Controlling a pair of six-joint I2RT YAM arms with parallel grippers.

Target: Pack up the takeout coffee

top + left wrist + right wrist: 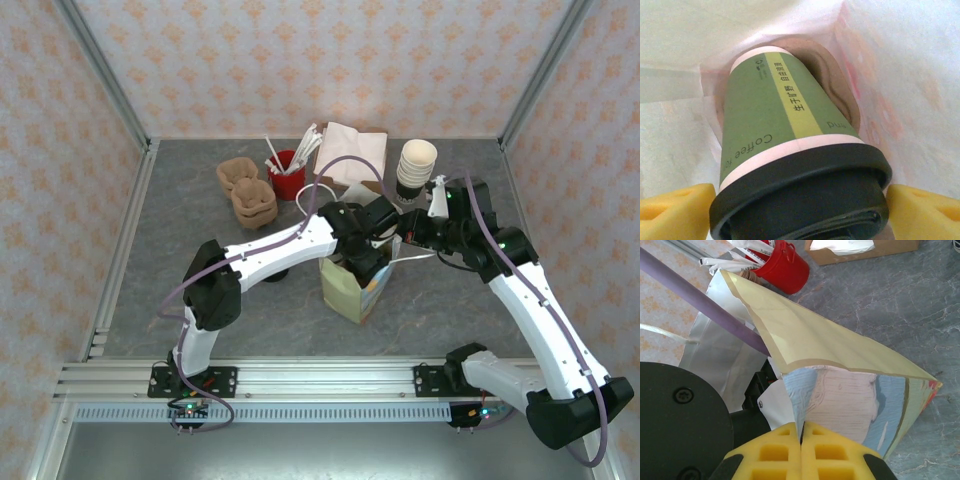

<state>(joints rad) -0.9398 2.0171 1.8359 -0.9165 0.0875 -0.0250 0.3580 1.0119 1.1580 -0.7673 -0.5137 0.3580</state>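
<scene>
Olive-green paper is wrapping the takeout coffee (785, 115), with a cream band at each end, and a round black lid (805, 195) is closing it. In the left wrist view the cup is sitting deep inside the paper bag (900, 60). Its lid is pointing toward the camera and its base is pointing down at a brown pulp tray (837, 85) on the bag's floor. I cannot tell if the base is fully seated in the tray.

The left gripper (800, 207) is reaching into the bag from above. Its yellow fingers (675, 210) are standing wide apart, one at each side of the lid and right against its rim. I cannot tell if they are pressing on the lid or only standing beside it.

The right gripper (801, 440) is pinching the upper edge of the bag. Its two yellow fingers are pressed together with the thin paper between them, and this is pulling the mouth of the bag to the right side.

In the top view the bag is standing on the grey table (200, 220), near the middle, between the two arms. Behind it a red cup (288, 182) with wrapped sticks, a stack of cups (415, 165) and some brown pulp trays (248, 192) are standing well apart from the bag.
</scene>
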